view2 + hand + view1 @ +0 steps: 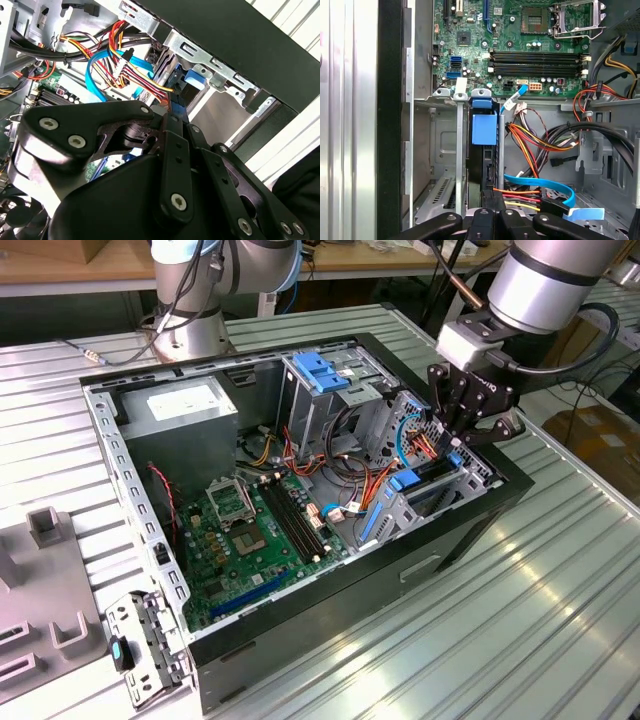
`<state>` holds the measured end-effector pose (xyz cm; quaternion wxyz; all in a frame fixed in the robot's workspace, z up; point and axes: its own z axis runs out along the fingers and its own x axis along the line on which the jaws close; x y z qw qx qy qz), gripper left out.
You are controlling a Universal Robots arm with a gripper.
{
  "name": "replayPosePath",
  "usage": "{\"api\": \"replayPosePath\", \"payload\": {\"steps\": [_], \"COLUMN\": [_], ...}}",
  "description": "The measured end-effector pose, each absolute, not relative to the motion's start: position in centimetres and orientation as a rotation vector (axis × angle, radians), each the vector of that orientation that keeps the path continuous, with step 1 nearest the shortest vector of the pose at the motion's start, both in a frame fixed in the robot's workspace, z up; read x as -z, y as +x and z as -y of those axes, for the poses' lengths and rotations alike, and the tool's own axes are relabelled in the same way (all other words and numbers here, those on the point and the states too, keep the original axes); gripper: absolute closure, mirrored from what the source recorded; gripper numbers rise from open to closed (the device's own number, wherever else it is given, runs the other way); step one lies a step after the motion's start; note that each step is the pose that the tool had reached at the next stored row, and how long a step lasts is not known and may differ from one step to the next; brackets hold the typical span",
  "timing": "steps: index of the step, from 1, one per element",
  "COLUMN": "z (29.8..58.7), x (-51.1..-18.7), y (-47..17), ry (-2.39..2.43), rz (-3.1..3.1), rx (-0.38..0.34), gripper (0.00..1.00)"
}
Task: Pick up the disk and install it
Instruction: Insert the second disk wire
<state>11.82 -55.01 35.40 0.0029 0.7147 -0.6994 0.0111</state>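
The disk (484, 129) stands on edge in a narrow slot of the drive cage at the open computer case's (480, 530) end on the exterior view's right. Its bright blue rail faces the first wrist view, with a dark thin edge below it. In the exterior view the disk (453, 459) shows as a blue corner just under the fingers. My gripper (458, 445) hangs over that cage, shut but not holding the disk. Both wrist views show the black fingers (482, 220) pressed close together, and the gripper (172, 117) is clear of the blue rail (176, 100).
Red, yellow and orange wires (530, 145) and a blue flat cable (540, 182) lie right beside the slot. The motherboard (250, 530) covers the case floor. A grey power-supply box (185, 405) sits at the far corner, a blue latch plate (320, 370) on the upper cage. A grey fixture (50, 570) stands left.
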Motion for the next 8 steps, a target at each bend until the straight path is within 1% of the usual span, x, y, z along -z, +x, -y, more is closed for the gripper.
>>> {"api": "replayPosePath", "payload": {"steps": [8], "z": [55.01], "x": [-35.42], "y": [11.78], "ry": [2.241], "rz": [2.193], "rx": [-0.035], "gripper": [0.89]}}
